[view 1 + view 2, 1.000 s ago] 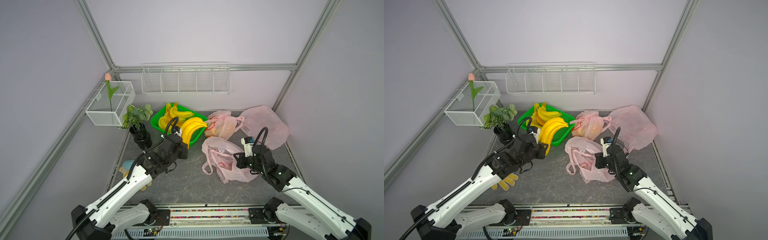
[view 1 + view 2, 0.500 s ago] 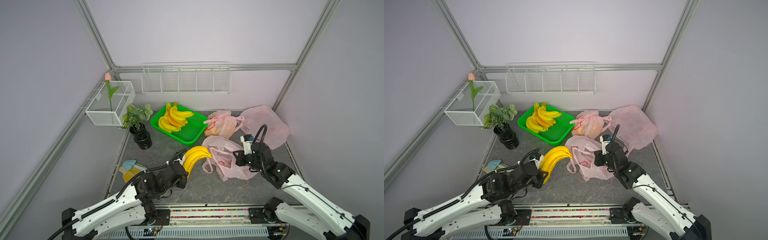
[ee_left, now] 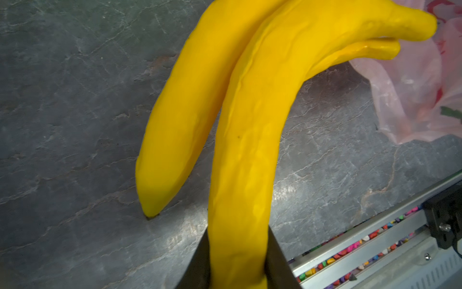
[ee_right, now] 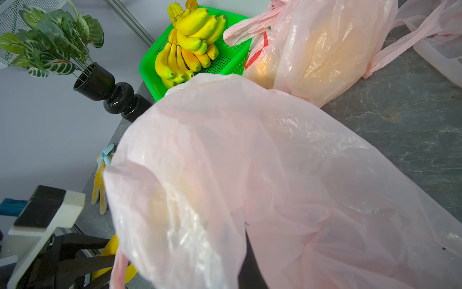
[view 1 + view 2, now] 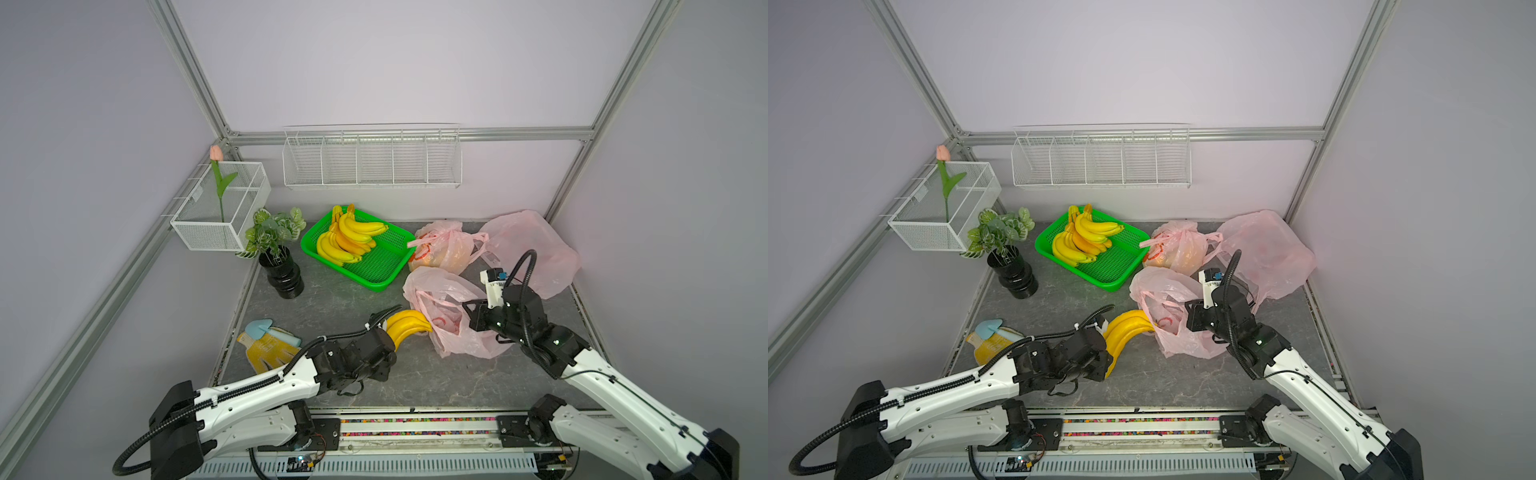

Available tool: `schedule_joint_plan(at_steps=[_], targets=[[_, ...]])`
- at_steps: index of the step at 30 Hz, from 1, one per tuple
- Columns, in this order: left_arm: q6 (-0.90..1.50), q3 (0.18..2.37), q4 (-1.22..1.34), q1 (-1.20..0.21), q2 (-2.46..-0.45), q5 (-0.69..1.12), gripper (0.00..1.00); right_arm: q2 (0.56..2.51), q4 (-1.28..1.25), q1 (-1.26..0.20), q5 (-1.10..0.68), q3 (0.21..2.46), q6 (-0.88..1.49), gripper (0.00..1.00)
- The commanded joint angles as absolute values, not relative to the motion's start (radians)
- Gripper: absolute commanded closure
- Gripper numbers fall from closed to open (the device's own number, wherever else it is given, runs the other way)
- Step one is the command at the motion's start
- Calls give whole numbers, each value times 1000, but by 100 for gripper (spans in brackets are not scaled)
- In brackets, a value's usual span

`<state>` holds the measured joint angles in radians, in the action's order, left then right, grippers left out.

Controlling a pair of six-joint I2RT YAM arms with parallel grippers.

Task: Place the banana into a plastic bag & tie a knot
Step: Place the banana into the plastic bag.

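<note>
banana bunch (image 5: 406, 328) is in the left fingers (image 3: 277, 265), just beside the plastic bag (image 5: 453, 336), above the bench (image 5: 340, 299). left wrist view: fingers clamped either side of one banana near its free tip; a second banana hangs loose beside it, tip at or just off the bench, we can't tell which. right fingers (image 4: 251, 265) are closed, pinching the bag's film and holding that side up; only one dark finger shows past the plastic.

key relation: bunch's long axis runs from the left fingers toward the bag, joined end leading. in both top views that end sits at the bag edge nearest the left arm, touching or overlapping the film. we can't tell if it's inside the mouth or pressed against the outside. left arm is nearer the bunch; right arm sits on the bag's opposite side.

we judge this as the insertion step, knot not started. next move wants a push along the bunch's axis with the mouth held up. risk: loose banana snags the rim and drags the bag. spare bananas (image 5: 349, 241) sit in the green tray (image 5: 386, 251), well apart.
</note>
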<state>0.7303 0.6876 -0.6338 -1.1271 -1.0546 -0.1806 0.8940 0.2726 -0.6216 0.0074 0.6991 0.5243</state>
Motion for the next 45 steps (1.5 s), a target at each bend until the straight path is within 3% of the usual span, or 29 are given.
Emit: schedule_joint_plan(at_steps=[1,10,23,30,40,45], targets=[[746,755,-542,-1134,-1081,-182,82,890,205,-643,-39,662,550,93],[677,946,-527,-1134,-1258,-198,81,922,107,-753,-35,620,538,93],[564,1231,-682,-1101,-1593,-231,80,928,-72,-686,-193,523,640,93],[535,1155,-707,-1095,-1572,-180,81,832,32,-607,-170,531,578,93],[467,1228,-700,-1096,-1588,-162,80,973,-74,-683,-312,571,534,93],[458,1219,-600,-1058,-1574,-110,75,984,-95,-683,-321,552,553,93]])
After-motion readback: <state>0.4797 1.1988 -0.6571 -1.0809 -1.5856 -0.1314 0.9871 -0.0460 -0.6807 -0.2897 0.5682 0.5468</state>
